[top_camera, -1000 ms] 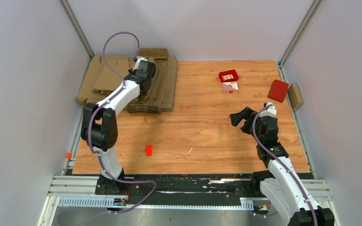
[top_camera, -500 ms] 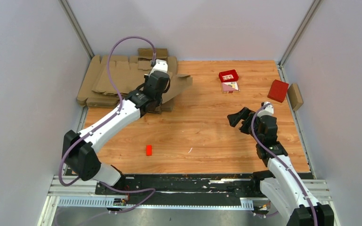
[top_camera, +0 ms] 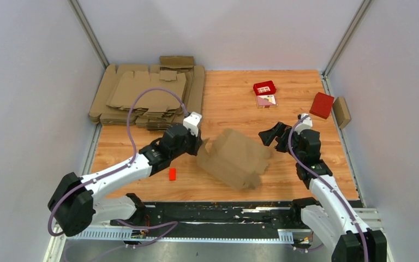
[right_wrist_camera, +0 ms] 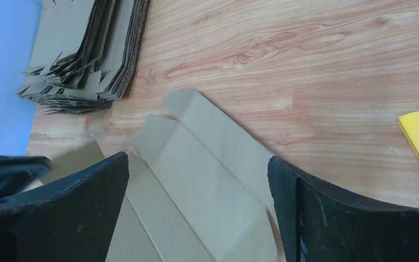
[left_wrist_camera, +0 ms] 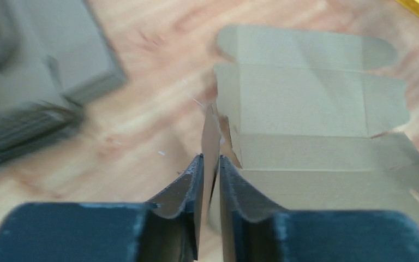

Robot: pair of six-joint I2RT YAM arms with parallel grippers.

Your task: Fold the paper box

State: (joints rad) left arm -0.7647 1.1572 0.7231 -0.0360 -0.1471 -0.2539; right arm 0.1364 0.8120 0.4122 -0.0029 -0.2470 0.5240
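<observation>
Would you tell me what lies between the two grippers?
The paper box, one edge pinched in the left gripper; the top view shows it.

Two matching arms here, white shells over chunky black joints. The left arm (top_camera: 117,172) trails a purple cable that loops off its wrist, the right arm (top_camera: 330,199) runs the same purple line along its length, and both end in matte black jaws, lightly scuffed.
</observation>
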